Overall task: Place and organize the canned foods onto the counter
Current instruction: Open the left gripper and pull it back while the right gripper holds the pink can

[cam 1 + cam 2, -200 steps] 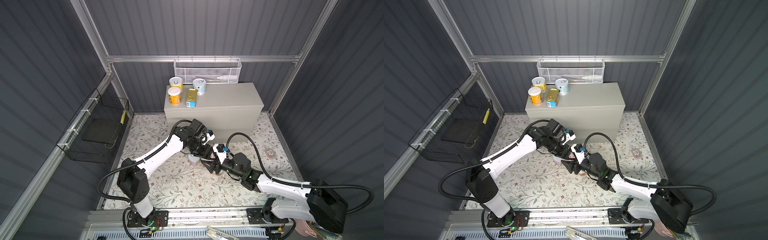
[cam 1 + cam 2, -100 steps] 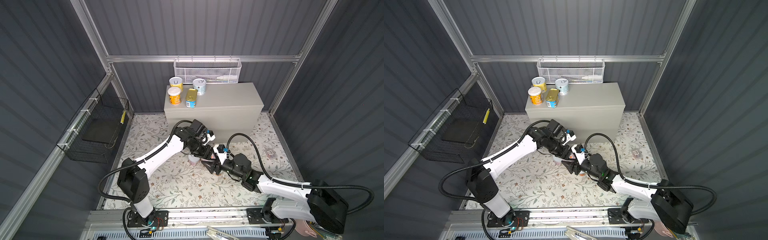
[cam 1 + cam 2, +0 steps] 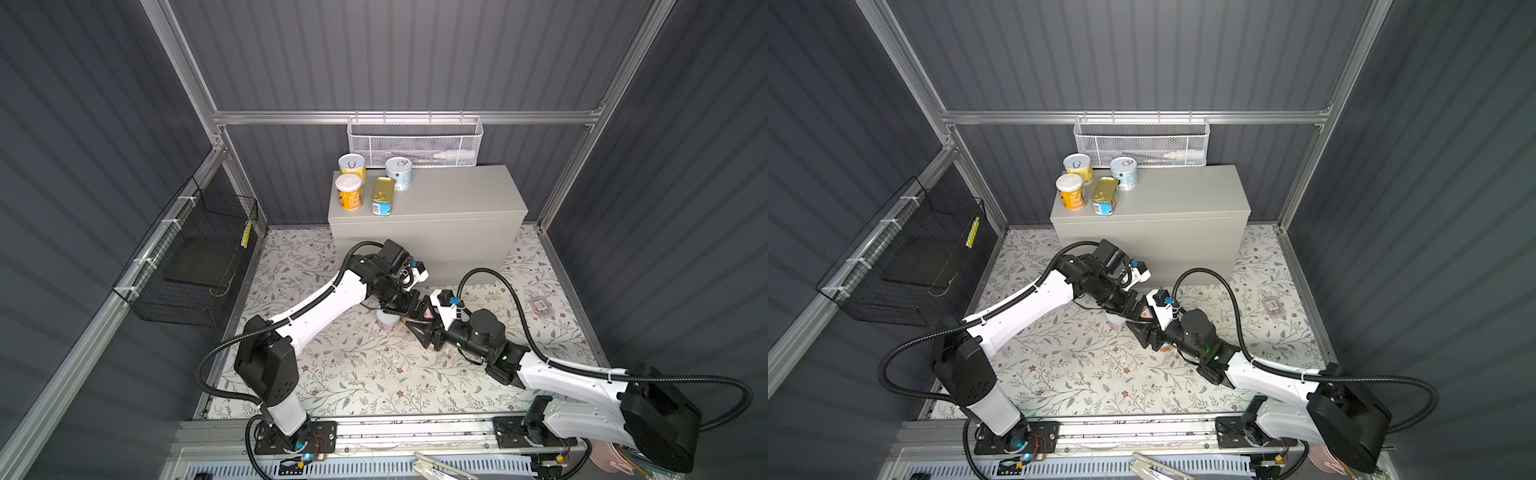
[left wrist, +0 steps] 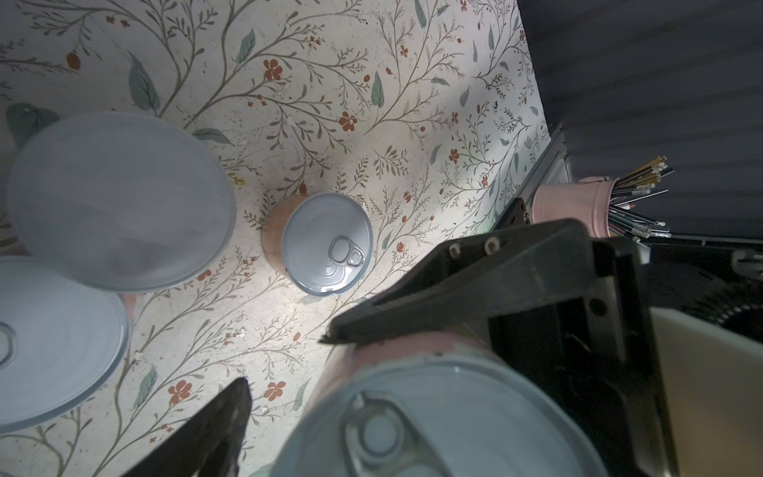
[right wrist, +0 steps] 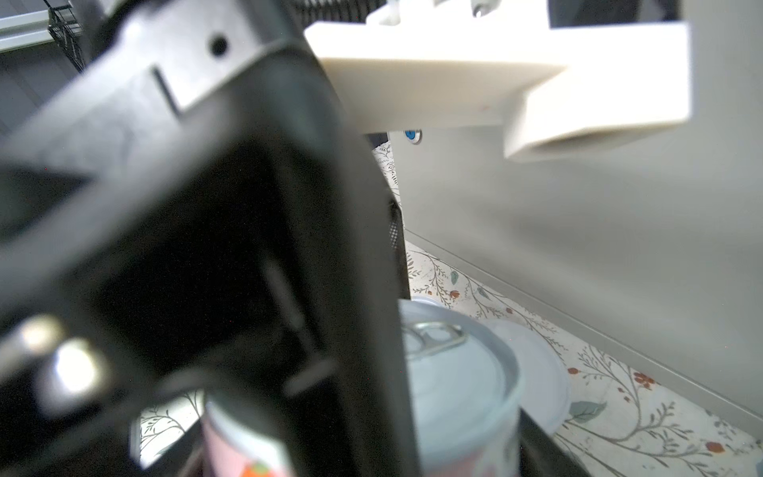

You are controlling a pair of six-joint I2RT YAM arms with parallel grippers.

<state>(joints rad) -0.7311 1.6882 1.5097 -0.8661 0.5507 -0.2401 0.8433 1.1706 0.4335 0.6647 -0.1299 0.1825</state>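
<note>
Room is left on the light-grey metal surface (image 3: 457, 195), 3 o'clock of four tins (image 3: 382, 195). A half-hidden pink round can (image 4: 446, 417) is clamped in the right gripper (image 3: 413, 326); the left gripper (image 3: 411, 309) is spread wide.

Top views evenly lit, sharp, wrist views dimmer — near parts blurred, edges bowed

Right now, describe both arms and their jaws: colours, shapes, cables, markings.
Both arms match. The left arm and right arm have white link shells between black joints, on blocky black bases. A black ribbed cable loops outside each. White wrist brackets carry blue tabs. The jaws are matte black tapering wedges with small screws. A green light shows on the right arm's elbow.
</note>
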